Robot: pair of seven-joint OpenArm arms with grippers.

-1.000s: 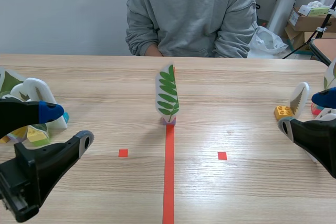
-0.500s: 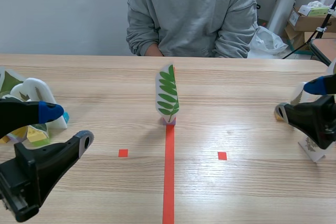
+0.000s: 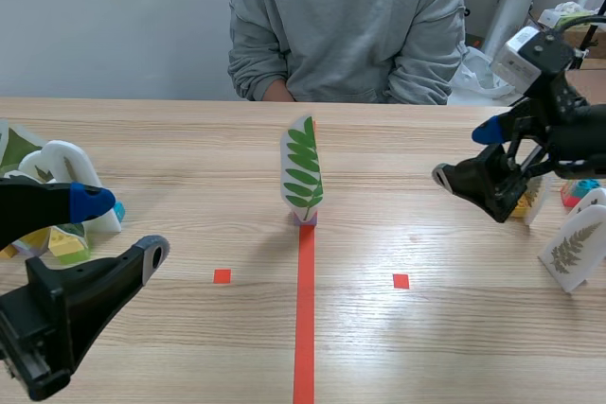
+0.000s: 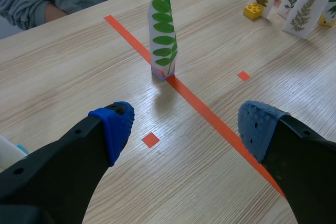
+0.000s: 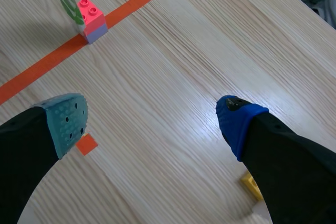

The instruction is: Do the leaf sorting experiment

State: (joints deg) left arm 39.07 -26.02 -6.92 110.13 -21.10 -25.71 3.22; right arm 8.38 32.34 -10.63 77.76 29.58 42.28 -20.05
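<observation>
The right pincer (image 3: 466, 152) hangs spread and empty above the surface (image 3: 407, 234), right of centre. The left pincer (image 3: 121, 228), also spread, sits near left. The leaf card (image 3: 302, 172) stands upright in a small brick (image 5: 92, 20) partway along the tape line.

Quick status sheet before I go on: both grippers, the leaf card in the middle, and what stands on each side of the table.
left gripper: open, empty, low at the table's left side
right gripper: open, empty, above the table at the right, close to the cards there
middle leaf card: upright on a small block, partway along the tape line
right side: fern card upright; yellow block; further cards partly hidden
left side: cards on coloured blocks, beside the left gripper
person: seated across the table
</observation>
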